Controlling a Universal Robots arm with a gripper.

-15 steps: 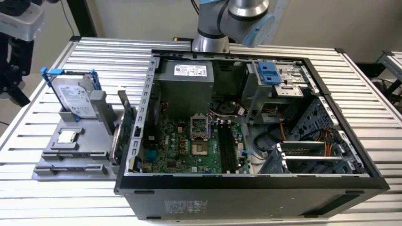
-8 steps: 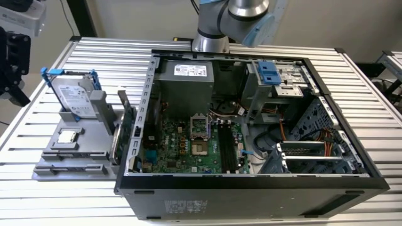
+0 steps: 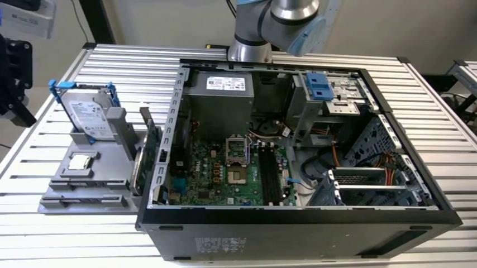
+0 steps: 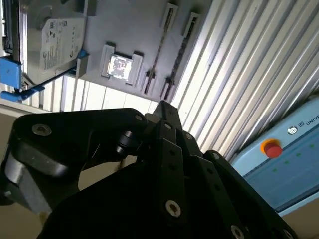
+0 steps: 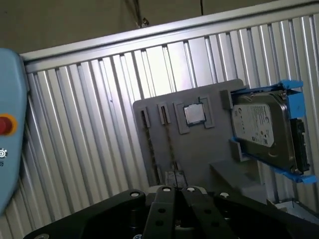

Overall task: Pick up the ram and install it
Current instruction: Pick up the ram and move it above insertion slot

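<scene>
While the gripper point(image 5: 177, 188) hangs with its black fingers point(image 5: 166, 199) pressed together on nothing, we see the ram not yet picked up.
Beyond the tips in the first wrist view, the ram point(image 5: 168, 142) stands on edge in the matte grey holder point(image 5: 199, 149). It is a thin dark stick, and we judge it the one nearer the shiny square chip point(image 5: 194, 113). Doing this well means squaring to that narrow edge and pinching the flat faces gently. The ribbed aluminium table point(image 5: 99, 124) spreads around.

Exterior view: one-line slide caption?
Open computer case on the slatted table, hard drive in the grey holder on the exterior view's left.
</scene>
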